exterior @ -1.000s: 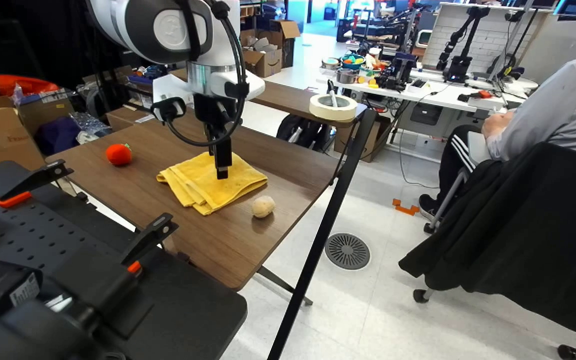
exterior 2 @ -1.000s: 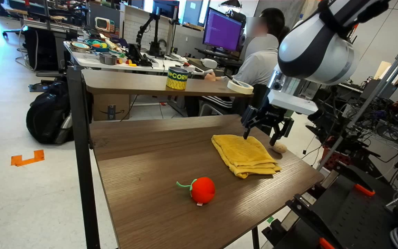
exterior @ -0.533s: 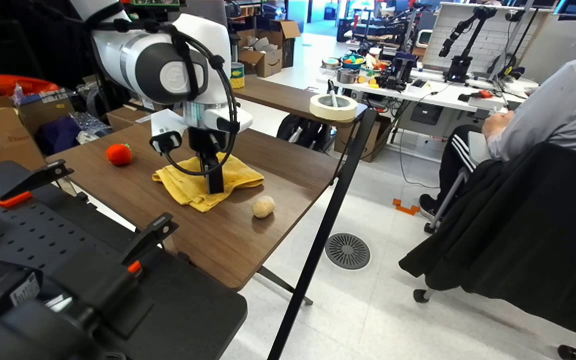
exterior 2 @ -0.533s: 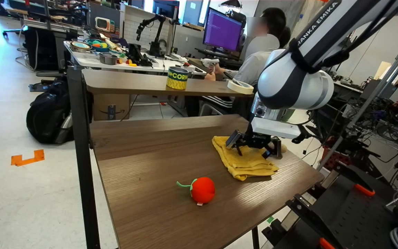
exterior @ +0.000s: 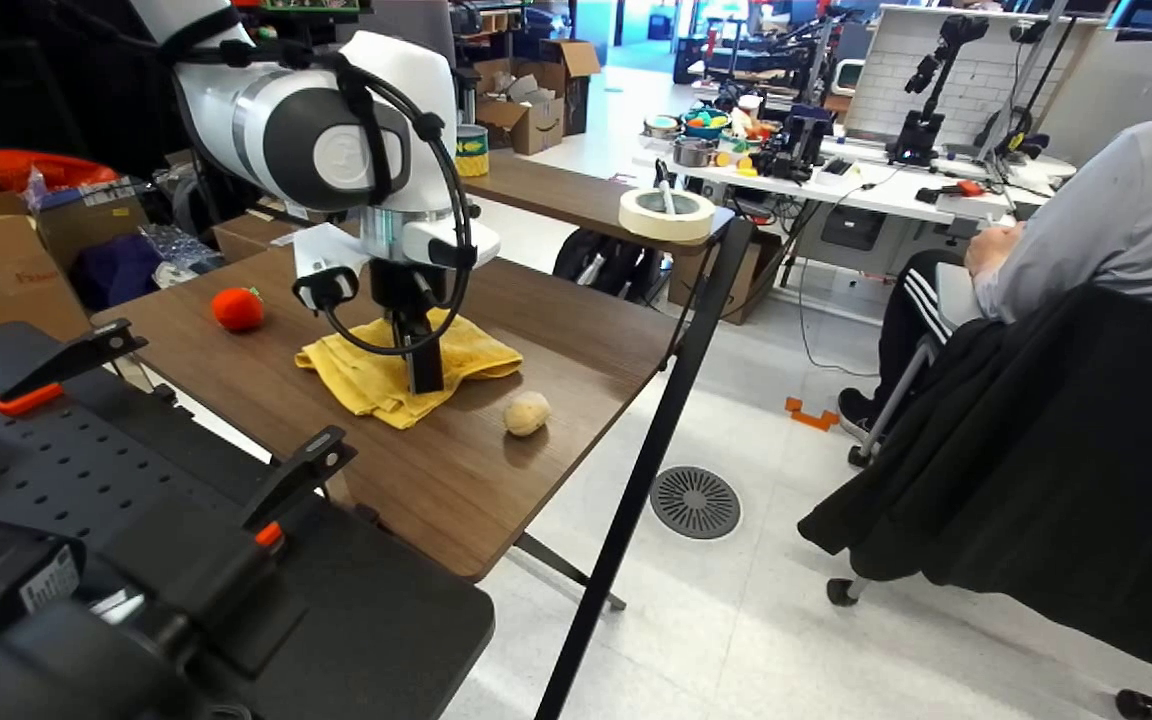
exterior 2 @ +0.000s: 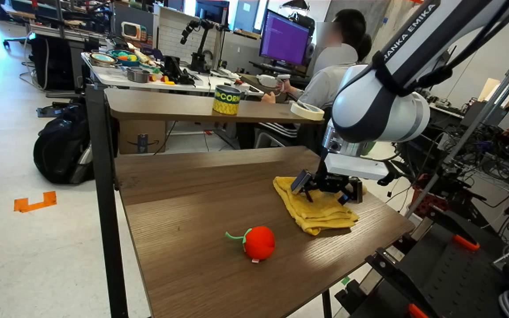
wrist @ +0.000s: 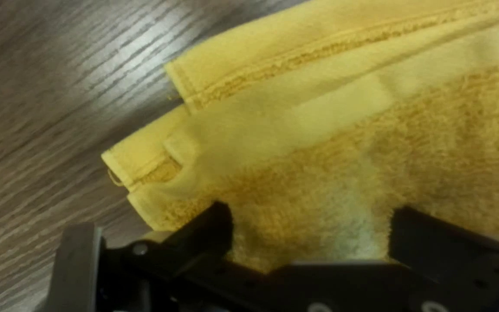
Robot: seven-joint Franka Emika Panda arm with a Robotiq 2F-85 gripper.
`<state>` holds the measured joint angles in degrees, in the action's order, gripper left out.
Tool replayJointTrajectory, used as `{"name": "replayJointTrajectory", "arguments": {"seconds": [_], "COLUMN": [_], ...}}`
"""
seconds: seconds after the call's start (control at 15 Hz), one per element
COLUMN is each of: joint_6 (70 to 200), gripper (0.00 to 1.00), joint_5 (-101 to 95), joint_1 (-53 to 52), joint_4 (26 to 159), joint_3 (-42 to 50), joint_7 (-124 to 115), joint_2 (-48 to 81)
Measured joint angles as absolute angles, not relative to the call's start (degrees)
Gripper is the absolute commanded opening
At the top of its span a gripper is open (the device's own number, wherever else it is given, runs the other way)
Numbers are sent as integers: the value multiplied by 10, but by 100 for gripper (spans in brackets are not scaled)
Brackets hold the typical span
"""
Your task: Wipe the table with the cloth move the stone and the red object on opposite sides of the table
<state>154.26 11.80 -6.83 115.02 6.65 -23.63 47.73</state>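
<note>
The yellow folded cloth (exterior: 481,352) lies on the brown table (exterior: 426,490); it also shows in an exterior view (exterior 2: 318,213) and the wrist view (wrist: 301,173). My gripper (exterior: 424,378) points down onto the cloth. In the wrist view its fingertips (wrist: 311,216) are wide apart, with cloth spread beneath and between them, not pinched. The round beige stone (exterior: 527,413) sits beside the cloth near the table edge; in an exterior view (exterior 2: 364,190) it is mostly hidden behind the gripper. The red tomato-like object (exterior: 237,310) with a green stem lies apart from the cloth, also in an exterior view (exterior 2: 259,243).
A raised shelf (exterior 2: 161,104) behind the table holds a corn can (exterior 2: 226,100) and a tape roll (exterior: 667,214). A black post (exterior: 646,460) stands at the table's side. Black clamps (exterior: 301,475) and a black cart (exterior: 366,610) adjoin another edge.
My gripper has come down onto the cloth from above it. The cloth has slid slightly, leftward in an exterior view, and is a little rumpled. The stone and red object have not moved.
</note>
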Motion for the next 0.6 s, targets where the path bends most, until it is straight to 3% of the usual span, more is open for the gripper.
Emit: {"name": "replayJointTrajectory", "arguments": {"seconds": [0.33, 0.6], "joint_6": [1577, 1554], "gripper": [100, 100], "joint_5": [110, 153], "joint_1": [-70, -22], "joint_4": [1153, 1059], "joint_3": [68, 71], "joint_7": [-240, -268], "joint_2": [479, 494]}}
